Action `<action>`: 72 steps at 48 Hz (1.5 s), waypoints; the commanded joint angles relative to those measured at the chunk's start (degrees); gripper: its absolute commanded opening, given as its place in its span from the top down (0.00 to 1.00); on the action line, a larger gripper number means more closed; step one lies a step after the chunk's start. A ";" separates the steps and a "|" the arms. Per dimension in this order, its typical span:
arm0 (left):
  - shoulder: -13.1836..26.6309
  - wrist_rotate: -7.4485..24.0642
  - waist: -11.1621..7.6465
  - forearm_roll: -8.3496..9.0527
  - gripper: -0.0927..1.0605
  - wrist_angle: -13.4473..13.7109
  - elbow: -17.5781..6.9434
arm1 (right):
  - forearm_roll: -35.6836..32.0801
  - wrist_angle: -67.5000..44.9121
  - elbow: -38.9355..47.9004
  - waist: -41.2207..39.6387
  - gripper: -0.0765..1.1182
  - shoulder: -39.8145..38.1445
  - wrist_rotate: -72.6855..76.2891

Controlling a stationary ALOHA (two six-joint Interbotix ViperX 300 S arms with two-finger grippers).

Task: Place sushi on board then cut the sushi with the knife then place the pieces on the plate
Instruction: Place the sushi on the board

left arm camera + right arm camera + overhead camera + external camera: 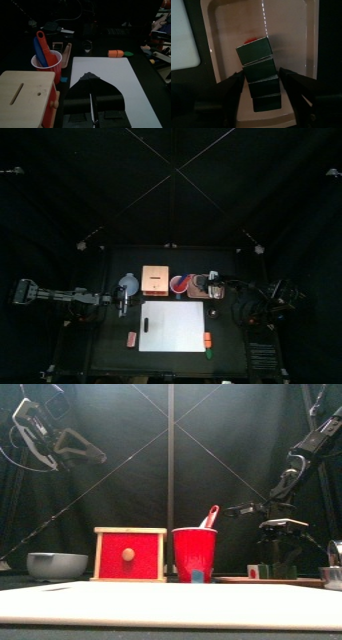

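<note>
Right claw [260, 73] is gaping open, its black jaws flanking the blocky dark green sushi roll [254, 52] lying in the smooth pink tray [291, 30]; whether they are touching it is hard to tell. Left claw [87, 74] is pinching shut on nothing above the flat white board [107, 70].

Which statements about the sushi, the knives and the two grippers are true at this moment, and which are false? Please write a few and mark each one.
1. The sushi roll lies on the white board. False: it lies in the pink tray.
2. The red cup holds the blue knife and the red knife. True.
3. The right gripper is open, with one jaw on each side of the sushi roll. True.
4. The left gripper holds a knife. False: it is shut on nothing, above the white board.
5. The wooden box stands beside the red cup. True.
</note>
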 commanded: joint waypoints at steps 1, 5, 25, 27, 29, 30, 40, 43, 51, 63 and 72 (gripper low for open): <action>0.00 -0.09 0.18 -0.09 0.94 -0.53 -0.88 | 0.35 -0.09 -0.70 -0.18 0.33 -1.05 0.18; 0.00 -0.09 0.18 0.00 0.94 -0.53 -0.88 | 1.23 0.70 -0.62 -0.09 0.43 -2.55 1.32; 0.00 -0.09 0.18 0.00 0.94 -0.44 -0.70 | 15.82 7.56 -0.44 5.19 0.45 -15.91 16.35; 0.00 -0.09 0.18 0.00 0.94 -0.53 -0.62 | 15.12 7.38 -0.62 7.21 0.45 -16.44 20.83; 0.00 -0.09 0.18 -0.09 0.94 -0.44 -0.53 | 13.89 6.94 -0.79 9.49 0.45 -16.88 25.31; 0.00 -0.09 0.18 -0.09 0.94 -0.44 -0.53 | 13.18 6.68 -0.97 10.72 0.45 -16.96 27.69; 0.00 -0.09 0.18 0.00 0.94 -0.44 -0.53 | 0.70 3.96 -2.90 23.64 0.45 -16.17 55.46; 0.00 -0.09 0.18 -0.09 0.94 -0.44 -0.53 | -3.69 3.69 -3.87 26.63 0.45 -15.29 64.42; 0.00 -0.09 0.18 -0.09 0.94 -0.35 -0.53 | -16.79 3.69 -6.77 34.45 0.45 -11.87 88.42; 0.00 -0.18 0.18 -0.09 0.94 -0.18 -0.44 | -35.95 7.38 -13.36 43.86 0.45 -2.64 122.87; 0.00 -0.18 0.09 -0.09 0.94 0.09 -0.35 | -42.63 17.40 -21.62 49.13 0.45 5.89 142.73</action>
